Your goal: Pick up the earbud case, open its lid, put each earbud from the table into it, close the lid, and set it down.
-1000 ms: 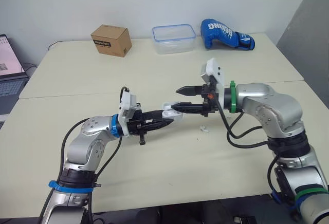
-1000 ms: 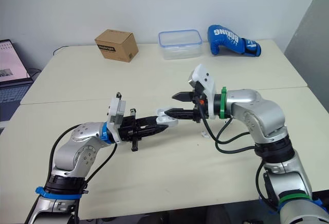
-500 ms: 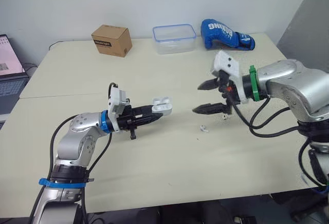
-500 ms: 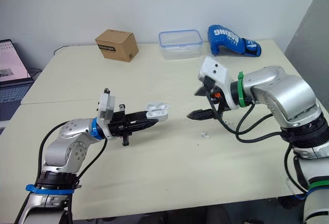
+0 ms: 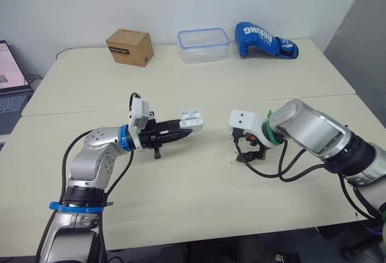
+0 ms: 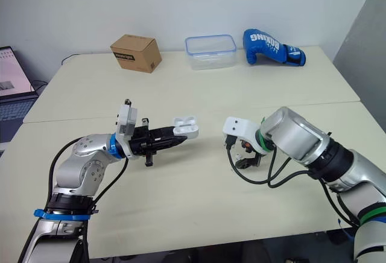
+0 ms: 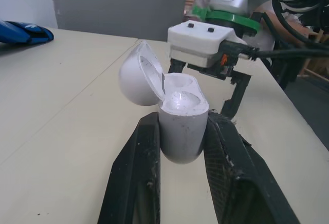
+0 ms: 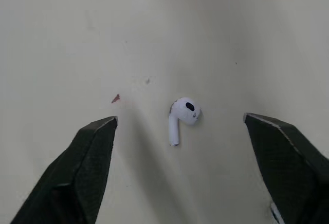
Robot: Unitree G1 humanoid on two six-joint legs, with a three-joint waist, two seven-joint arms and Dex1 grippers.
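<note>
Right of the earbud case (image 5: pixel 192 119), pinched open-lidded in our left end effector (image 5: pixel 184 128), our spread right end effector (image 8: pixel 180 117) hovers over an earbud (image 8: pixel 183 112); loading, closing, setting down remain.

Your left arm (image 5: pixel 96 154) and right arm (image 5: pixel 310 131) are rounded silver-grey shells with black cables (image 7: pixel 293 52) looping off them. Left wears blue rings (image 5: pixel 123 137), right wears green rings (image 5: pixel 269 131) (one at each wrist, one further back). Every wrist carries a white boxy camera block (image 5: pixel 241 119); left gripper (image 5: pixel 187 129) and right gripper (image 5: pixel 248 153) have black tapered fingers.
</note>
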